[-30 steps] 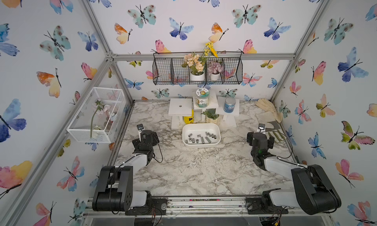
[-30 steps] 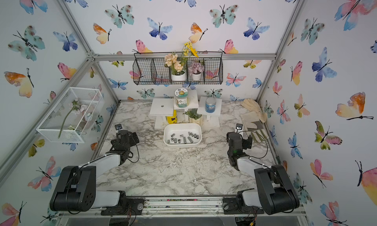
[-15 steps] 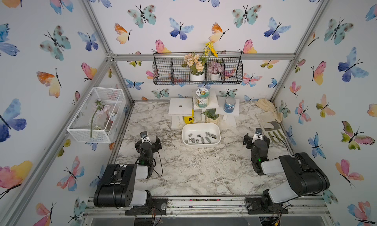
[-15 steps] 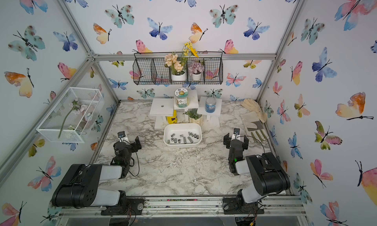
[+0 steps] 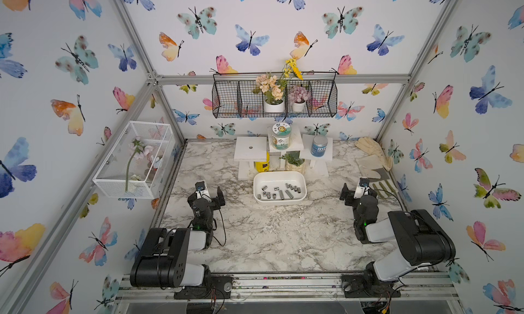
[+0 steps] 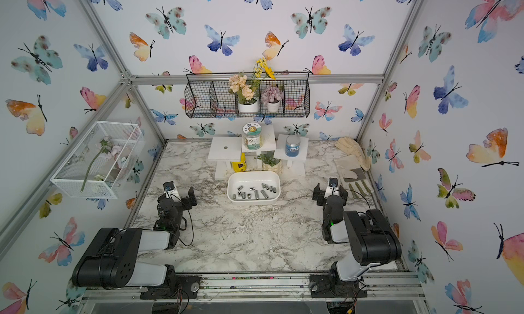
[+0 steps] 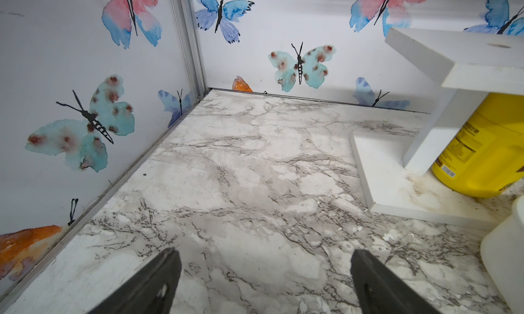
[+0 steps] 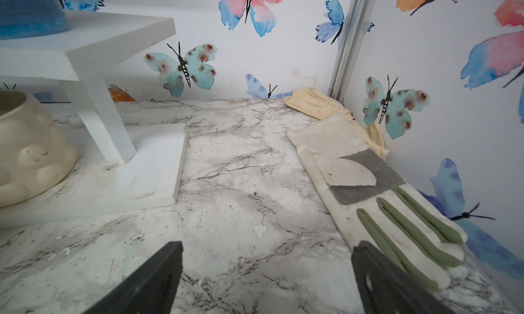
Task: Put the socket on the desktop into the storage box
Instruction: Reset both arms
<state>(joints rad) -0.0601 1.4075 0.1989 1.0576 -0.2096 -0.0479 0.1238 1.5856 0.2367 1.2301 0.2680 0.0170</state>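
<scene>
Your left arm (image 5: pixel 202 213) and right arm (image 5: pixel 367 210) sit folded further back than before
Left gripper (image 5: pixel 208 193) gapes empty, sockets (image 5: pixel 289 194) lie in the storage box (image 5: pixel 279 174), right gripper (image 5: pixel 355 191) gapes empty; none shows on the desktop (image 5: pixel 269 236), so the task looks done

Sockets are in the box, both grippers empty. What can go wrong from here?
1. The right gripper hangs open with one finger close beside the work glove; a sideways move may snag it.
2. The left gripper, open too, sits near the storage box; a bump could spill the loose sockets from that shallow tub.
</scene>
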